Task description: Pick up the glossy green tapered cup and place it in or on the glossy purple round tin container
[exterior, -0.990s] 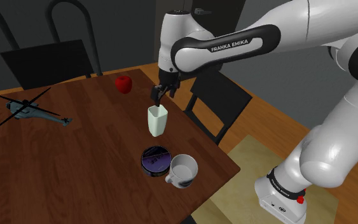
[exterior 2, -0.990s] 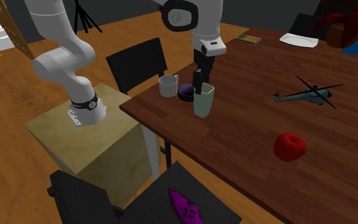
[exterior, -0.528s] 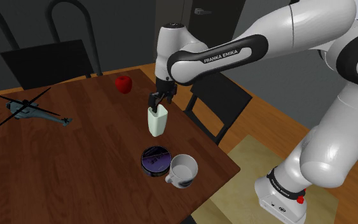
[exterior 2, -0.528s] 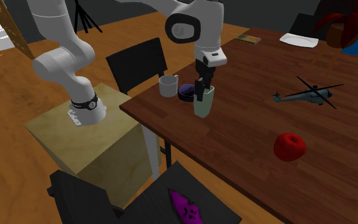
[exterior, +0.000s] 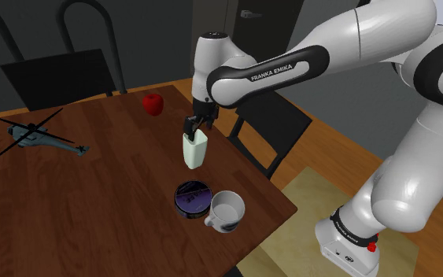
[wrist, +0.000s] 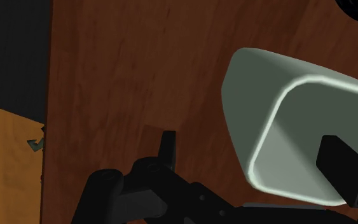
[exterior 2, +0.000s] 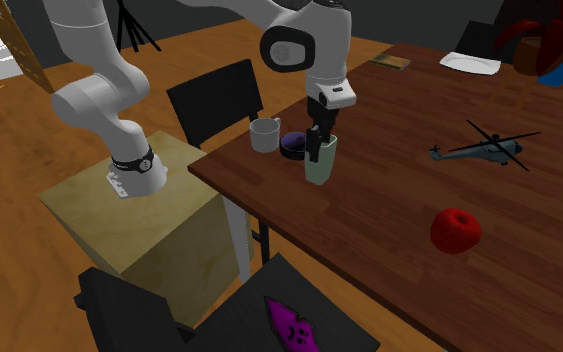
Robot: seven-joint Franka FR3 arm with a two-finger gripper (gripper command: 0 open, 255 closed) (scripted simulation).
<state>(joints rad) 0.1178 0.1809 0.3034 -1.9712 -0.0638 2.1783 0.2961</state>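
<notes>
Because a rim pinch looks planned, gripper (exterior: 196, 128) straddles green cup (exterior: 194, 151) wall — jaws apart; purple tin (exterior: 192, 197) at its 6 o'clock, shoulder view.

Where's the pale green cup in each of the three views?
Shoulder view: cup near centre, under the hand.
Second exterior view: cup just above centre, beside the purple tin.
Wrist view: cup at the hand, its wall between the open fingers.
Shared landmark: the hand at its rim.
</notes>
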